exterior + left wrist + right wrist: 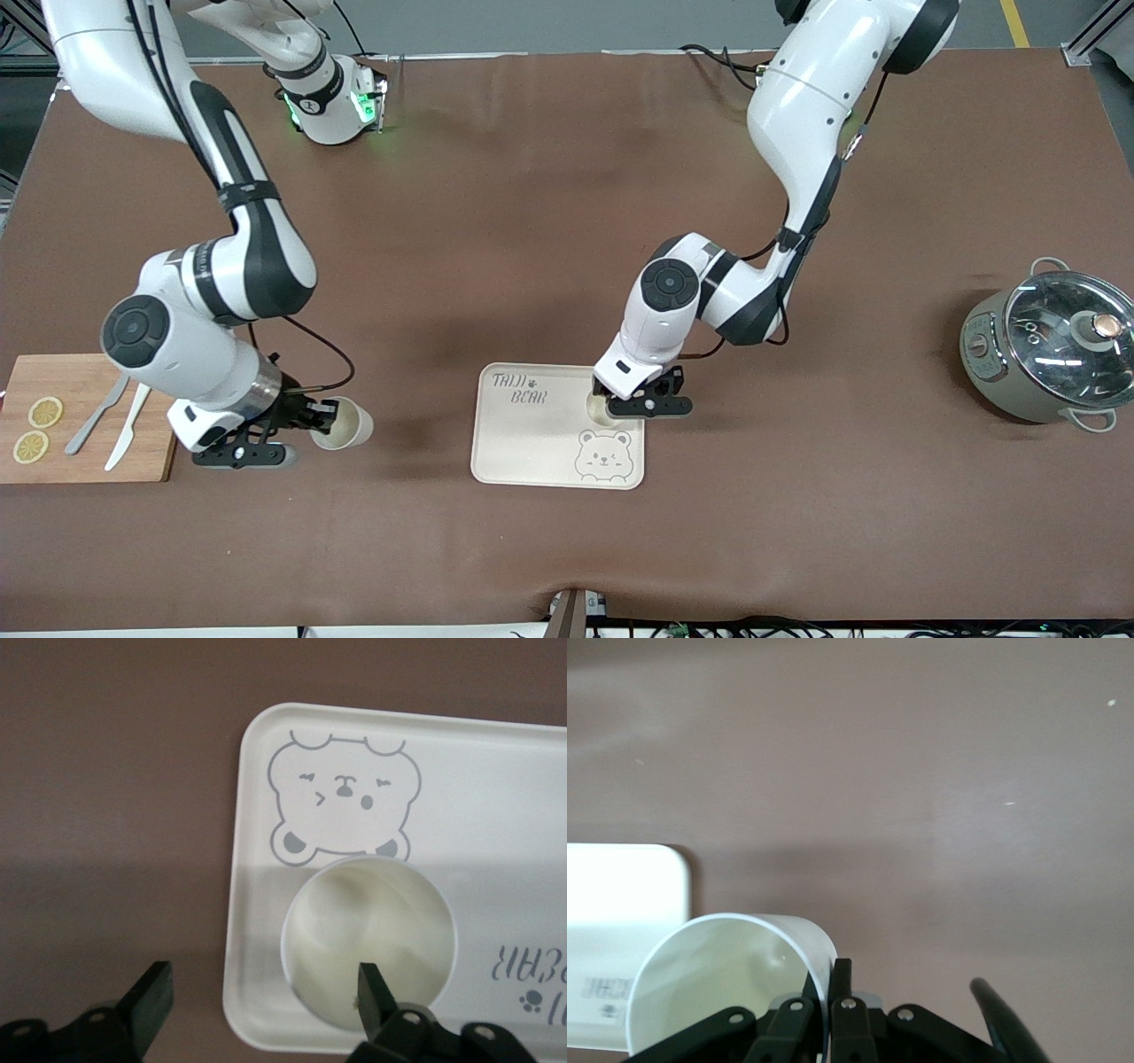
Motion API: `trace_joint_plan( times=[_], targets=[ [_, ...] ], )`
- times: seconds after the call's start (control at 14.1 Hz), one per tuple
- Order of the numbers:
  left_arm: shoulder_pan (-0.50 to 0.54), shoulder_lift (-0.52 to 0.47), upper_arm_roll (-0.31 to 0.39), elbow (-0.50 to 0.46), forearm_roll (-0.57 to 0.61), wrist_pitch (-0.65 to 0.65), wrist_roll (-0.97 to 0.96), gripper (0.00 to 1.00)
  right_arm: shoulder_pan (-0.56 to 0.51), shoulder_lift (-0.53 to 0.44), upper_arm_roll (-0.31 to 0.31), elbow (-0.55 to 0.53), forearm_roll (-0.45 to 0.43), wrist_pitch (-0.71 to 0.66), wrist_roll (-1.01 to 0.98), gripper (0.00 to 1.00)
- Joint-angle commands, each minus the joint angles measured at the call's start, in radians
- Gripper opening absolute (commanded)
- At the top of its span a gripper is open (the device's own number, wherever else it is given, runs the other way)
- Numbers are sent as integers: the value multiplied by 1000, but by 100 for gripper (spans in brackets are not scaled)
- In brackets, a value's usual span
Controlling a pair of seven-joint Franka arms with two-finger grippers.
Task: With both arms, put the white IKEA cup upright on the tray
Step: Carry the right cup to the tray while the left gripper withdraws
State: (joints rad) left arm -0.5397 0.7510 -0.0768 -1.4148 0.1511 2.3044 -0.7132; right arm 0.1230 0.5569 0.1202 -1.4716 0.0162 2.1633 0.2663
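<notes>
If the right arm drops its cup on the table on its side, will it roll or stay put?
Likely rolls. The cup in the right gripper is round and tilted, open mouth facing up, so it may curve rather than run straight. The fingers pinch only its thin rim, suggesting it is light and stiff. The smooth white wall looks slippery.

White arms [797,97], black joints, dangling black cables.
</notes>
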Motion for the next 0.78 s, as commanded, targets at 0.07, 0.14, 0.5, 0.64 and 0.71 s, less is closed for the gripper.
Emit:
trace_joint_plan(
  times=[0.07,0.14,0.5,0.64,0.71],
  targets=[
    [10,-197,-3,-29,-19,-236,-2,100,75,24,-5,62,-1,-30,161,0],
    [30,-222,-3,-30,-39,-261,23,100,90,32,-5,72,-1,-27,198,0],
    [187,-323,-3,-32,-76,-391,334,100,184,96,-10,143,-8,-17,372,0],
    [259,-355,-3,-33,-102,-421,430,100,211,113,-11,154,-13,-7,419,0],
    [294,-366,-5,-35,-108,-428,483,100,225,124,-13,161,-15,1,442,0]
  ],
)
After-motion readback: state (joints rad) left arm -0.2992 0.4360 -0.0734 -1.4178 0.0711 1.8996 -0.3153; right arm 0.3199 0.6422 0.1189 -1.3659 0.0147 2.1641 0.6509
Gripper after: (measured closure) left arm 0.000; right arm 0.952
